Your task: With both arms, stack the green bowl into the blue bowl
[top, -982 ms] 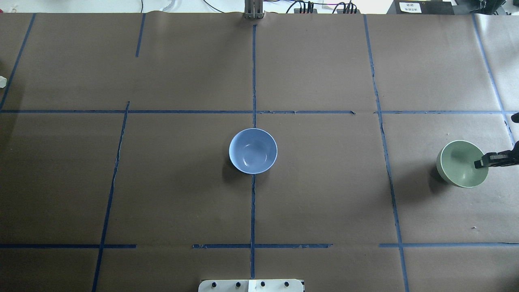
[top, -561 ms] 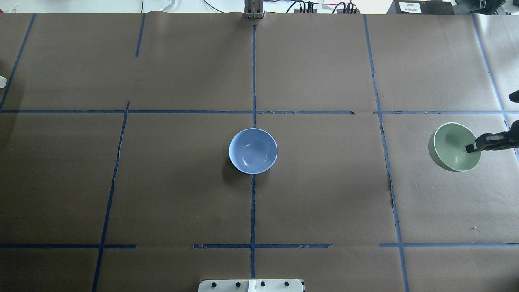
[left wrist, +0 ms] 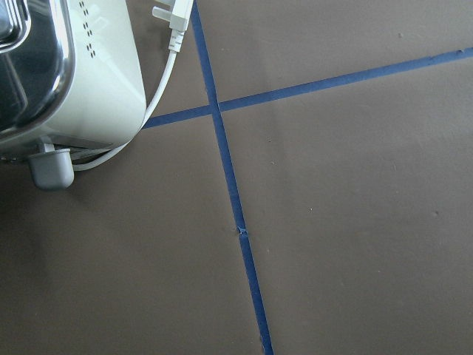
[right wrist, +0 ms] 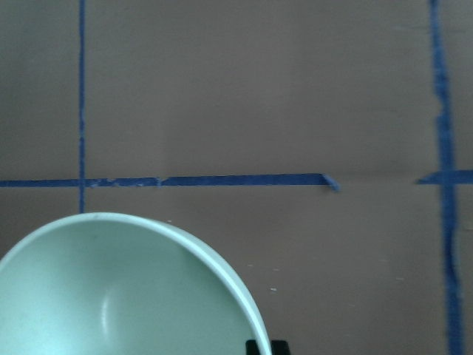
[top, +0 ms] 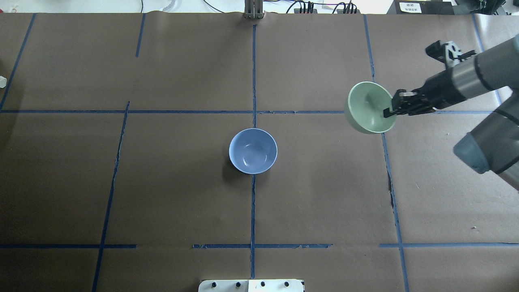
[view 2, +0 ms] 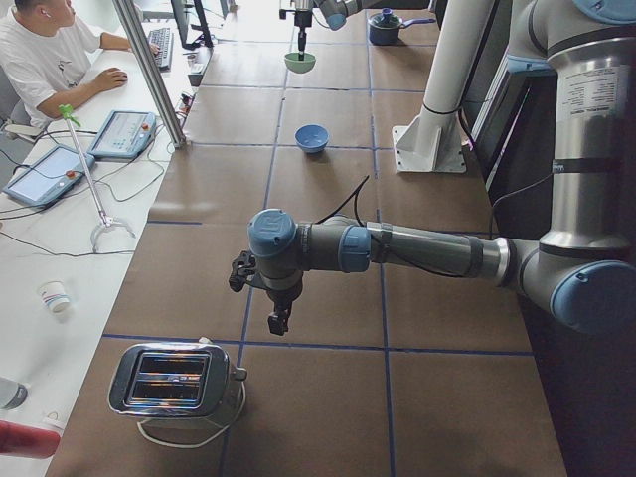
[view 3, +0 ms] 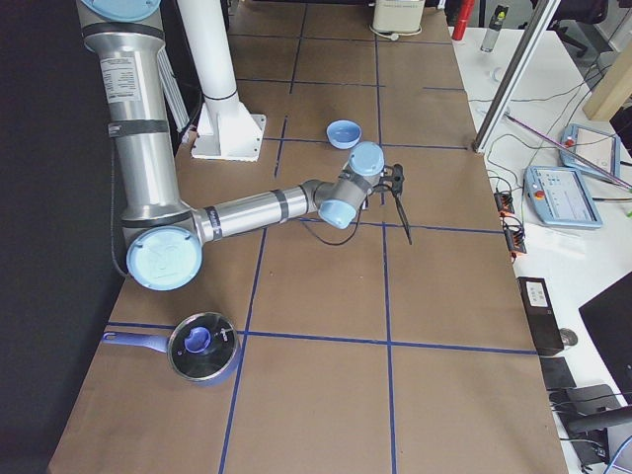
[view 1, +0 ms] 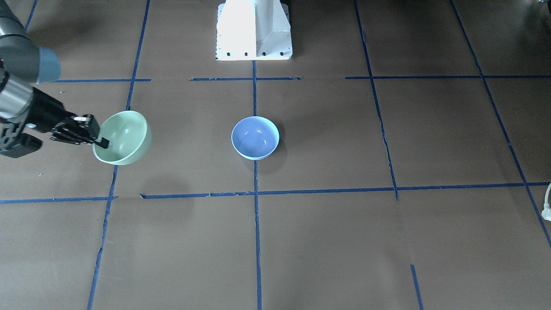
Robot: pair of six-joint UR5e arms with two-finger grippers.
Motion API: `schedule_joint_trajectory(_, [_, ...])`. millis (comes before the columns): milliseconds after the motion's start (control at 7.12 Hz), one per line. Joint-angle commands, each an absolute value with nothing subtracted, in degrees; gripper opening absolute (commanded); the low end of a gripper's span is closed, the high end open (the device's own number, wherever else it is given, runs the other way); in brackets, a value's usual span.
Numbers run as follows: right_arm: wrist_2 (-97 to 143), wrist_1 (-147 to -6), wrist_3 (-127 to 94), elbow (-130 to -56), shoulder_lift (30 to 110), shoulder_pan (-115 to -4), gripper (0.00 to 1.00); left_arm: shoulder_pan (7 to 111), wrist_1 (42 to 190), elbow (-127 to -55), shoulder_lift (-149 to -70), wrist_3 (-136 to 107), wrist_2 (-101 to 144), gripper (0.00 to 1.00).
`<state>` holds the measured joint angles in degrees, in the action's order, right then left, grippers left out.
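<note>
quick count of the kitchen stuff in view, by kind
bowls: 2 (green bowl, blue bowl)
toaster: 1
saucepan: 1
total: 4

I see a brown counter (top: 162,194) marked with blue tape lines (top: 252,211). At its left end sits a shiny toaster (view 2: 171,380). Its white cord (left wrist: 159,89) curls beside it, and the plug (left wrist: 177,22) lies loose on the counter. At the right end is a blue pot (view 3: 202,346) with its lid on. A man (view 2: 45,50) in a white shirt sits at a side desk.
</note>
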<state>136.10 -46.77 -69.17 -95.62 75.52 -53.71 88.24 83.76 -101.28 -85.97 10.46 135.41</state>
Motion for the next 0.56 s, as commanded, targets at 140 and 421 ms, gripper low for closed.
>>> schedule_joint_trajectory(140, [125.6, -63.8, -76.6, -96.0, 59.3, -42.2, 0.01, 88.2, 83.8, -101.3, -86.1, 10.4, 135.4, 1.0])
schedule_joint_trajectory(421, [117.6, -65.6, -78.6, -95.0, 56.8, -36.1, 0.01, 88.2, 83.8, -101.3, -86.3, 8.8, 135.5, 1.0])
